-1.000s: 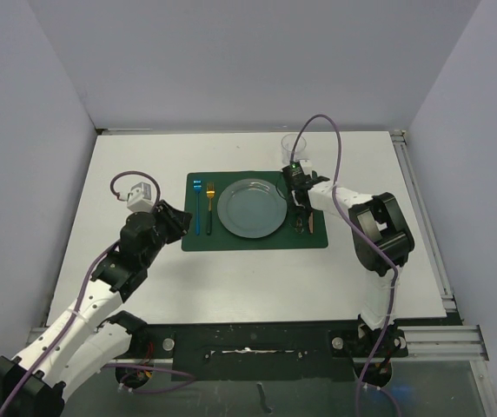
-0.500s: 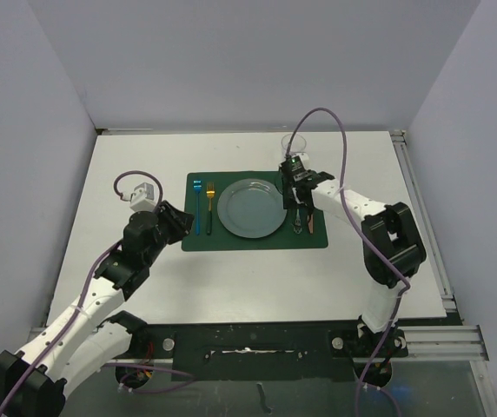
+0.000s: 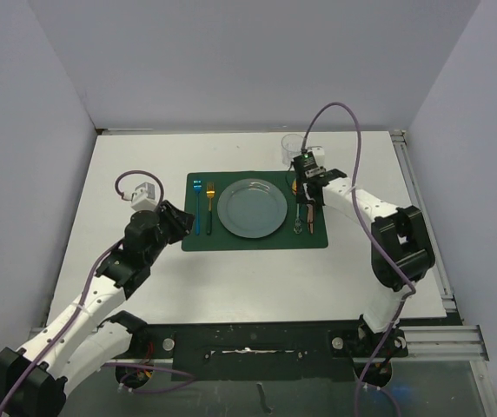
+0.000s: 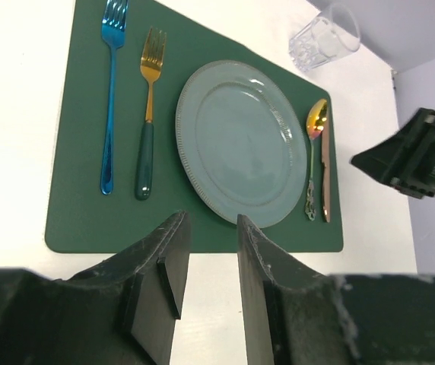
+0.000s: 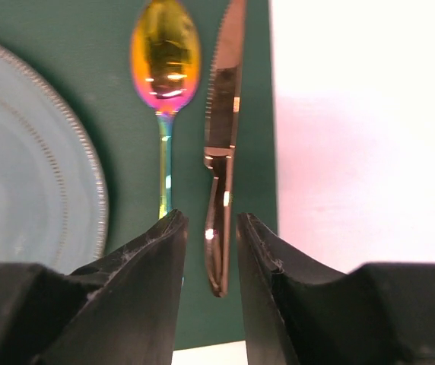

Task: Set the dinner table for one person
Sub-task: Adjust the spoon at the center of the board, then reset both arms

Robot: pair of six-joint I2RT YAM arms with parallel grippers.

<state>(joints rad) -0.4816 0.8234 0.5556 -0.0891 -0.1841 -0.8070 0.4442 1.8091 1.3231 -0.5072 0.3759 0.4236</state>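
Table (image 3: 248, 287): white, alu rails at edges, both arm bases at its near edge. Mat (image 3: 248, 244): dark green, rect., flat on table, approx. centred L–R, closer to far edge than to near edge. Plate (image 3: 252, 208): grey-blue, round, at mat centre. Blue fork (image 3: 197, 208) and gold fork (image 3: 209, 207): parallel along mat's L edge, tines toward far edge, apart from each other and from plate, blue one outermost. Spoon (image 5: 165, 57) and knife (image 5: 223, 129): parallel along mat's R edge, just beside each other. Spoon is next to plate and knife outermost, w/ bowl and blade tip toward far edge. Glass (image 3: 293, 148): clear, upright on bare table, just off mat's far R corner. L gripper (image 4: 210, 224): over table just off mat's L edge, by its near L corner, aimed across mat. Its jaws stand apart w/ a narrow gap and nothing between them. R gripper (image 5: 208, 220): above mat's R edge, over knife. Its jaws are parted, no contact w/ knife visible, nothing held.
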